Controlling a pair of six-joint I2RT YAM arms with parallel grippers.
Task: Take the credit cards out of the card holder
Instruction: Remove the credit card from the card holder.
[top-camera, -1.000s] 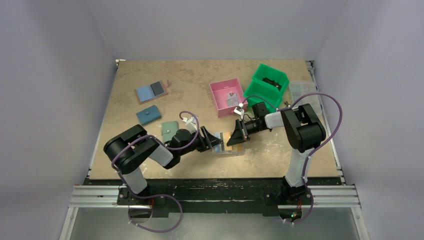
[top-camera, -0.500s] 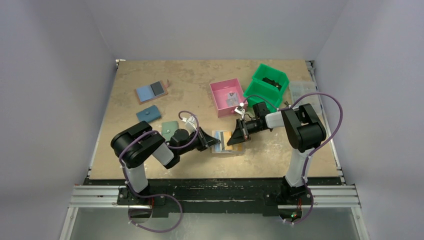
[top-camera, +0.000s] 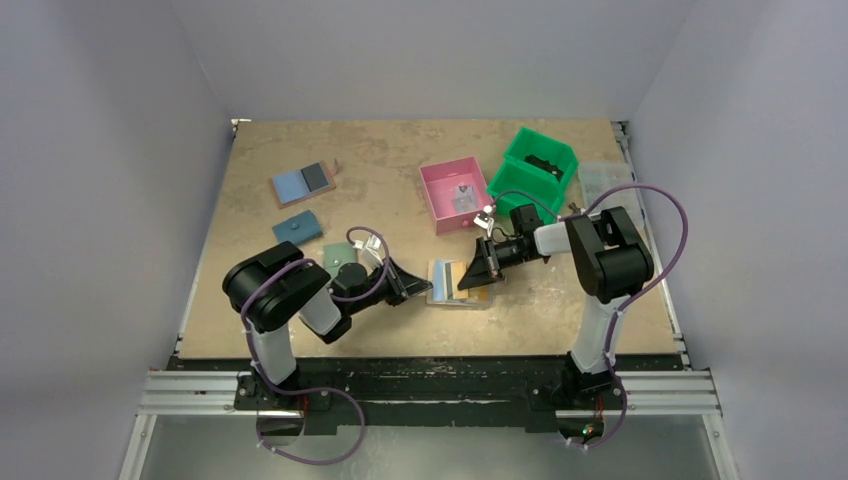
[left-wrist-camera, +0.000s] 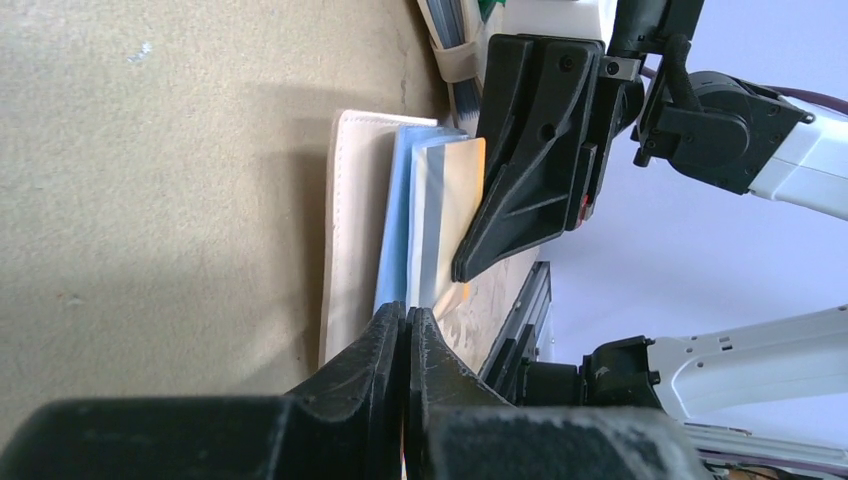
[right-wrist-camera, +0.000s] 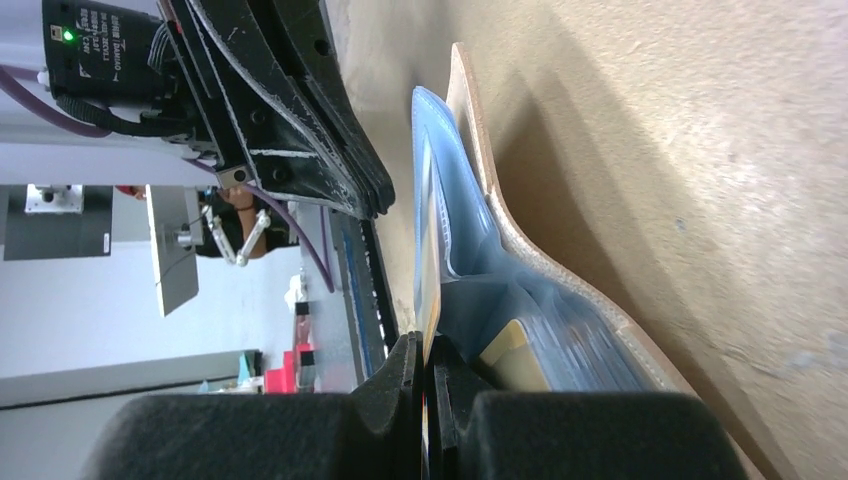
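The card holder (top-camera: 447, 287) lies open on the table between my two grippers, beige outside (left-wrist-camera: 345, 230) with a pale blue inner panel (left-wrist-camera: 397, 220). My right gripper (top-camera: 466, 286) is shut on the edge of a gold-yellow credit card (right-wrist-camera: 431, 250), which stands up out of the blue pocket (right-wrist-camera: 470, 250). A second pale yellow card (right-wrist-camera: 508, 350) sits in a pocket beside it. My left gripper (left-wrist-camera: 405, 312) is shut, its tips at the holder's left edge; whether they pinch the panel does not show. In the top view the left gripper (top-camera: 427, 291) is low over the table.
A pink bin (top-camera: 440, 190), a green bin (top-camera: 520, 185) and a clear box (top-camera: 606, 180) stand behind the right arm. Another holder with blue and black panels (top-camera: 303, 184), a blue wallet (top-camera: 297, 230) and a green wallet (top-camera: 336, 256) lie at the left. The table's front edge runs just below the holder.
My left gripper has shut and drawn back a little to the left, its tips now at the holder's left edge. The right gripper has kept its grip on the card.
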